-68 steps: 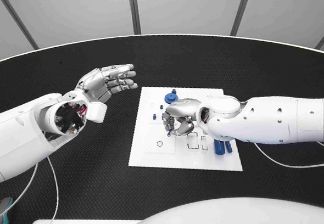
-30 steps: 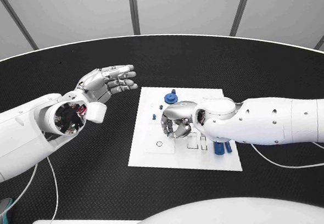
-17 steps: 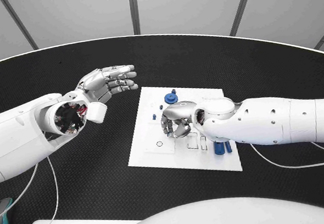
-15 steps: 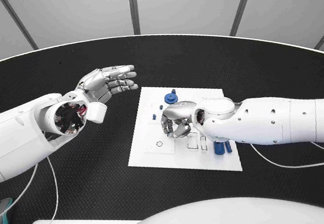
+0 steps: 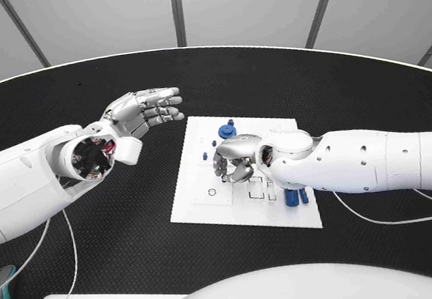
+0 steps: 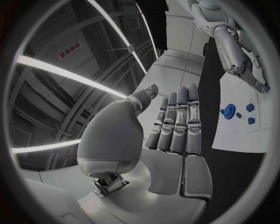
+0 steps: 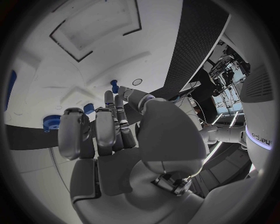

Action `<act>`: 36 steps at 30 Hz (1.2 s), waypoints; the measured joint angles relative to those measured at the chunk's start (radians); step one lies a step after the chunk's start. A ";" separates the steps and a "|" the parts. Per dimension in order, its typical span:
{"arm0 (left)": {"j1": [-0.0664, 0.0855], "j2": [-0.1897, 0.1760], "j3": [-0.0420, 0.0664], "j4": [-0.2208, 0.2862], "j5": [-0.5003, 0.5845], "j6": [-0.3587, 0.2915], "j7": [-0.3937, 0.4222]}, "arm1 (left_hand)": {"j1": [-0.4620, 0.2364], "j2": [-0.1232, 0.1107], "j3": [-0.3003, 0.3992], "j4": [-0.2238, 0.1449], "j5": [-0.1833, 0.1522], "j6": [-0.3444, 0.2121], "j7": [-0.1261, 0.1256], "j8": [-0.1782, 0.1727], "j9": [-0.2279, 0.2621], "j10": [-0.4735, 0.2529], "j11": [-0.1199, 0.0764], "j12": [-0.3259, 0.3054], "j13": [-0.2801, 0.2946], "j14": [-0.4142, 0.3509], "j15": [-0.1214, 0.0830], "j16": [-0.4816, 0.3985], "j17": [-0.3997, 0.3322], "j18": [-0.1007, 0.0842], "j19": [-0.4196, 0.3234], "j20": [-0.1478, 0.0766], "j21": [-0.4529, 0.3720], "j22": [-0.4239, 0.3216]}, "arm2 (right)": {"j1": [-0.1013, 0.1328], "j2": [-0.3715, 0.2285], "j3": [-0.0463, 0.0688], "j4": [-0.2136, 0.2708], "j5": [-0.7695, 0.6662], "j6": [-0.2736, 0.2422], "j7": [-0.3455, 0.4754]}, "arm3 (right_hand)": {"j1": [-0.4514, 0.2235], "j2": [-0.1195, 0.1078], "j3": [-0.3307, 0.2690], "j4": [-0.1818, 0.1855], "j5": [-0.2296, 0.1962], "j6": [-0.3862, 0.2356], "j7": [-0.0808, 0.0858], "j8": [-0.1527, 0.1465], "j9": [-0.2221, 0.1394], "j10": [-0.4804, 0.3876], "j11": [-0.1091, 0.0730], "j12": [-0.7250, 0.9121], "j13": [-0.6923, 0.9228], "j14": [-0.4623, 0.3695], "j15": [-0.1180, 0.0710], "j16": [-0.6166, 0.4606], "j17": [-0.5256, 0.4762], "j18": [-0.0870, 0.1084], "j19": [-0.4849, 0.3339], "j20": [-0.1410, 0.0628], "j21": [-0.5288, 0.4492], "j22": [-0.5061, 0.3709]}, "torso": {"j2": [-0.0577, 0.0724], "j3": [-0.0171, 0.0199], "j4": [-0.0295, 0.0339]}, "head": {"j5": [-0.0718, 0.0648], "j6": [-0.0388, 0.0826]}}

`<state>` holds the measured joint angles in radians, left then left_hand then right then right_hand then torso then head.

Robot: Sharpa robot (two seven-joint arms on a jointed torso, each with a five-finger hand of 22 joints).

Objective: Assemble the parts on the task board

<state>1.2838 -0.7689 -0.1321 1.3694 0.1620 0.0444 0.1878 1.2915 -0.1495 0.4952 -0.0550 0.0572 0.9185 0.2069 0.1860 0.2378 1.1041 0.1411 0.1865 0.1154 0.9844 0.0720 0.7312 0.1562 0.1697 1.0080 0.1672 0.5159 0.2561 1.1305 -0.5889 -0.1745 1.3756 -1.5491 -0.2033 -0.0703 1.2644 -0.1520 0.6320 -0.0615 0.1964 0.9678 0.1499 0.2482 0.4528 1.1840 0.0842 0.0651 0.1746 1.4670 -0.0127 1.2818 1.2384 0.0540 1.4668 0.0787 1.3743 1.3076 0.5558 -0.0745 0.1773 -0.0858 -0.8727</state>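
— Nearest me on the table, the task board (image 5: 203, 203) lies flat, and at its near right corner I see two long blue pieces (image 5: 295, 196) lying side by side, partly under my right arm.

— What is the right hand doing?

— My right hand (image 5: 234, 160) hovers over the middle of the board, fingers curled downward. Whether it pinches anything I cannot tell. A small blue peg (image 7: 114, 86) stands just past its fingertips.

— And farther out?

— At the far edge stands a blue round part (image 5: 227, 129), with small blue pieces (image 6: 251, 113) beside it. My left hand (image 5: 147, 108) hangs to the far left, off the board, fingers straight and apart, holding nothing.

— How will the parts handle?

— I judge them light, rigid and smooth, easy to tip. I'd pinch the peg by its sides.
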 measured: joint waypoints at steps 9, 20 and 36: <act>0.000 -0.001 0.000 -0.001 0.000 0.001 -0.003 | 0.000 0.000 0.000 0.000 0.000 0.000 0.000 0.000 0.000 0.000 0.000 0.000 0.000 0.000 0.000 0.000 0.000 0.000 0.000 0.000 0.000 0.000 | 0.000 -0.009 0.000 0.005 0.000 -0.007 0.007 | -0.016 -0.016 0.003 0.003 0.000 -0.016 0.009 -0.018 -0.008 -0.055 0.014 0.000 -0.019 -0.003 0.010 -0.004 -0.015 0.000 -0.003 0.010 -0.023 0.000 | 0.000 -0.0004 0.0002 | -0.002 0.000; 0.000 -0.003 0.000 -0.006 0.000 0.002 -0.004 | 0.000 0.000 0.000 0.000 0.000 0.000 0.000 0.000 0.000 0.000 0.000 0.000 -0.001 0.000 0.000 0.000 0.001 0.000 0.000 0.000 -0.005 -0.002 | 0.000 -0.081 -0.001 0.088 0.000 -0.087 0.011 | -0.025 -0.034 0.001 0.004 0.000 -0.029 0.014 -0.028 -0.013 -0.069 0.016 0.000 -0.028 0.000 0.014 -0.013 -0.032 0.000 0.000 0.014 -0.042 0.000 | 0.000 0.0005 -0.0003 | -0.004 0.000; -0.001 0.002 0.000 -0.025 -0.001 0.010 -0.003 | 0.000 0.000 0.000 0.000 0.000 0.000 0.000 0.000 0.000 0.000 0.000 0.000 -0.001 0.000 0.000 0.000 0.001 0.000 0.000 0.000 -0.005 -0.002 | 0.014 -0.341 0.008 0.282 0.097 -0.221 -0.008 | -0.039 -0.047 -0.004 0.029 0.000 -0.019 0.005 -0.032 -0.017 -0.024 0.004 0.029 -0.034 0.000 0.014 -0.019 -0.055 0.000 0.000 0.014 -0.050 0.000 | -0.014 -0.0006 -0.0081 | -0.028 0.000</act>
<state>1.2832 -0.7666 -0.1325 1.3441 0.1613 0.0541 0.1851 1.2915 -0.1494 0.4953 -0.0550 0.0572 0.9185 0.2069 0.1860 0.2380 1.1041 0.1410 0.1864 0.1145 0.9844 0.0720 0.7313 0.1572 0.1697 1.0080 0.1672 0.5112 0.2543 1.1446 -0.9295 -0.1668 1.6581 -1.4521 -0.4241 -0.0786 1.2253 -0.1994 0.6280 -0.0328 0.1964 0.9485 0.1550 0.2158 0.4363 1.1599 0.0878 0.0939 0.1411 1.4670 0.0016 1.2629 1.1838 0.0541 1.4667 0.0932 1.3241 1.3074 0.5414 -0.0751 0.1692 -0.1135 -0.8727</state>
